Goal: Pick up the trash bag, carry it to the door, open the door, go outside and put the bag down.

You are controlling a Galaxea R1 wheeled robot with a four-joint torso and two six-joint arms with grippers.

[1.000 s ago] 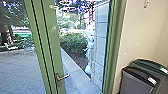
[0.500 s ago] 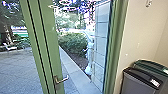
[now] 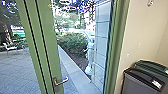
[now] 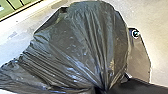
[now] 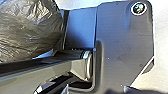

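The black trash bag (image 4: 82, 45) is close up in the left wrist view, full and rounded, its creases running together into a gathered part; it appears in the right wrist view too. I cannot tell whether the left claw or the right claw is open, closed or gripping the bag. A pale floor (image 4: 155, 22) lies beyond the bag.

In the head view, a grey bin with a black lid (image 3: 142, 77) sits at the lower right, just in front of a bin with a dark green lid (image 3: 152, 65). A silver lever handle (image 3: 61, 81) is at bottom centre-left, on the green-framed glass door (image 3: 47, 37). A cream wall (image 3: 140, 30) rises at the right. Past the glass, grey paving (image 3: 17, 67) covers the lower left, a leafy hedge (image 3: 72, 43) grows near the centre, and a light chair (image 3: 10, 47) stands at the left edge.
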